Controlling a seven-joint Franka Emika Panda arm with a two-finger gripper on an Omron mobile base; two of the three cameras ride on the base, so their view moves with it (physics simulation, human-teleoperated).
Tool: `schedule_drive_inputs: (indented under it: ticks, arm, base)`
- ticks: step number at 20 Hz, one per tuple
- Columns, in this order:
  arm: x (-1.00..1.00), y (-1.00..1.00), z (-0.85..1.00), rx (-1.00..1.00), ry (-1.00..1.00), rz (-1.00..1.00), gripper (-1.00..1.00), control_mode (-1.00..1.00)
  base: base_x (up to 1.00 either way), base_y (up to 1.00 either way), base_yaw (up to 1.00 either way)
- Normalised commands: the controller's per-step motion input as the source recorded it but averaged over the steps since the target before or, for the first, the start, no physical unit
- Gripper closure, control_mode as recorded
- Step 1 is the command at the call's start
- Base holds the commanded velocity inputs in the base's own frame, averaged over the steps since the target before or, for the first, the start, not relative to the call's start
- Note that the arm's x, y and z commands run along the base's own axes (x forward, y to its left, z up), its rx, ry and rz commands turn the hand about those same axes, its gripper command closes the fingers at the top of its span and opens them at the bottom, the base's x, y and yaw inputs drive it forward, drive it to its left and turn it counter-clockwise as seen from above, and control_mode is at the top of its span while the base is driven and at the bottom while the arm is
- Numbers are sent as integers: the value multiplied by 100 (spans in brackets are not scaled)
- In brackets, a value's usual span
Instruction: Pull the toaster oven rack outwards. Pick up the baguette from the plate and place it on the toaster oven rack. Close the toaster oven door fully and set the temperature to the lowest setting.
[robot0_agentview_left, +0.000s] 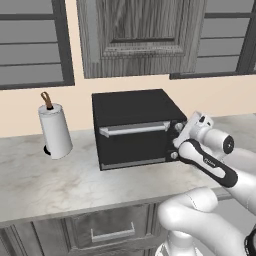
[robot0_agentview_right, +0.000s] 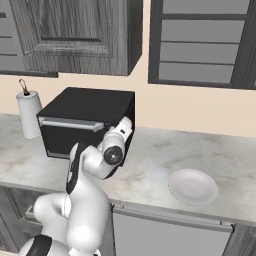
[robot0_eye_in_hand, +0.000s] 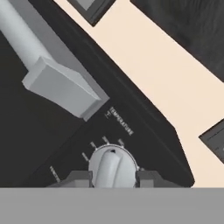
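A: Item one, the toaster oven (robot0_agentview_left: 134, 127): black, on the tabletop (robot0_agentview_left: 60, 180), door (robot0_agentview_left: 132, 141) shut with its silver bar handle (robot0_agentview_left: 134, 129) across the front. Status?

B: Closed up. The rack and baguette are not visible, so presumably inside. The plate (robot0_agentview_right: 192, 186) lies bare on the tabletop, well apart to the right.

A: Item two, the tool (robot0_eye_in_hand: 113, 177)?

B: At the oven's front right. In the hand view its two dark tips sit on either side of the temperature knob (robot0_eye_in_hand: 111, 166), narrowed onto it: gripping the knob, as far as I can judge.

A: Hazards?

B: First, slip. The knob is small and round with a raised ridge; if the tips bear on the rounded sides rather than square on the ridge, the wrist could turn while the knob does not. Second, direction. Turning the wrong way would raise the setting instead of lowering it. Third, stopping short of the lowest mark; the pointer now sits near the upper tick marks. Fourth, twisting off-axis might nudge the whole oven along the tabletop.
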Motion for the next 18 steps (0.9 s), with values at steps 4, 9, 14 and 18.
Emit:
schedule_drive_inputs:
  ticks: [4, 9, 14, 18]
  arm:
    - [1, 0, -66, -27, 0, 14, 100, -100]
    - [13, 0, -56, -28, 0, 11, 100, -100]
    - [13, 3, -51, -29, 0, 11, 100, -100]
    - [14, 3, -63, -29, 0, 12, 100, -100]
  base:
    - [0, 0, 0]
    - [0, 0, 0]
    - [0, 0, 0]
    - [0, 0, 0]
